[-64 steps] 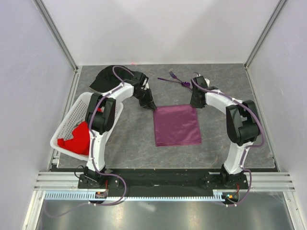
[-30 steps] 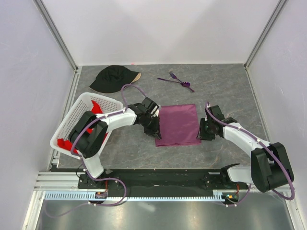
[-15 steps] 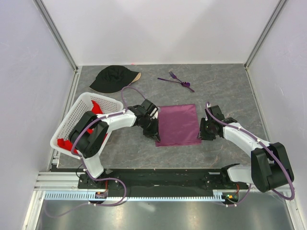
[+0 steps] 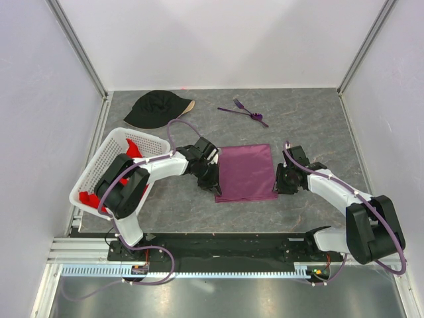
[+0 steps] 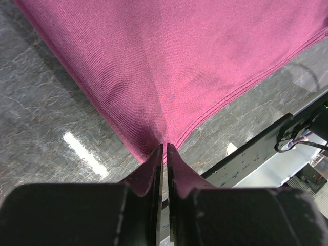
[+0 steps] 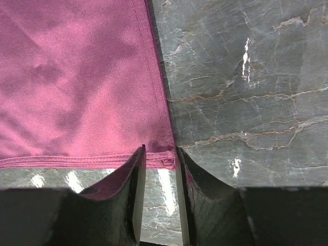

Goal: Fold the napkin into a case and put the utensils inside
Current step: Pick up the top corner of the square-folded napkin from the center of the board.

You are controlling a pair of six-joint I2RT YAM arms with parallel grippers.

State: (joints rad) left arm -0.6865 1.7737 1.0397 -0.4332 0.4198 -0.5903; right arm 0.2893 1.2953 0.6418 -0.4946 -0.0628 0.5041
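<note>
1. The napkin (image 4: 245, 172) lies flat on the middle of the bench (image 4: 318, 126), between the two arms.
2. The left hand (image 4: 214, 187) is at the near left corner of the napkin. In the left wrist view its jaws are clenched on the cloth edge (image 5: 169, 92). The fabric puckers into a crease at the fingertips.
3. The right hand (image 4: 278, 187) is at the near right corner. In the right wrist view its fingers (image 6: 137, 159) stand apart, released, and straddle the hemmed corner of the napkin (image 6: 77, 77). Bare bench shows in the gap.
4. The utensils (image 4: 244, 111) lie together on the bench far of the napkin, well apart from both hands.
5. A black cap (image 4: 154, 109) rests at the far left.
6. A white lattice basket (image 4: 93, 169) sits at the left edge and holds a red cloth (image 4: 89, 197).
</note>
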